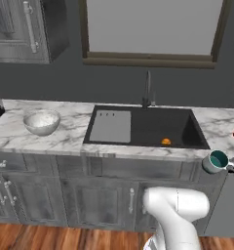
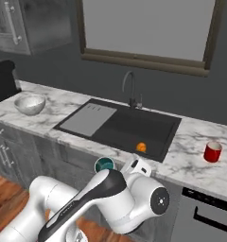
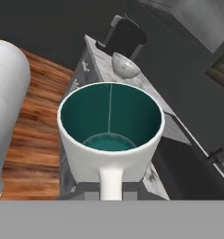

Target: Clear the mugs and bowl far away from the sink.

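You've got pale grey mug w/ teal inside (image 3: 110, 135) pinched by handle in front of counter edge, off counter; gripper (image 3: 111, 196) fingertips hidden under it. Red mug (image 2: 213, 151) right of black sink (image 2: 129, 128), cut off in left base view. Speckled bowl (image 1: 41, 122) far left.

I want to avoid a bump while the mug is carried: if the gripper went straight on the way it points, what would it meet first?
Probably the cabinet front beyond the held teal-lined mug, below the counter edge; depth is unclear.
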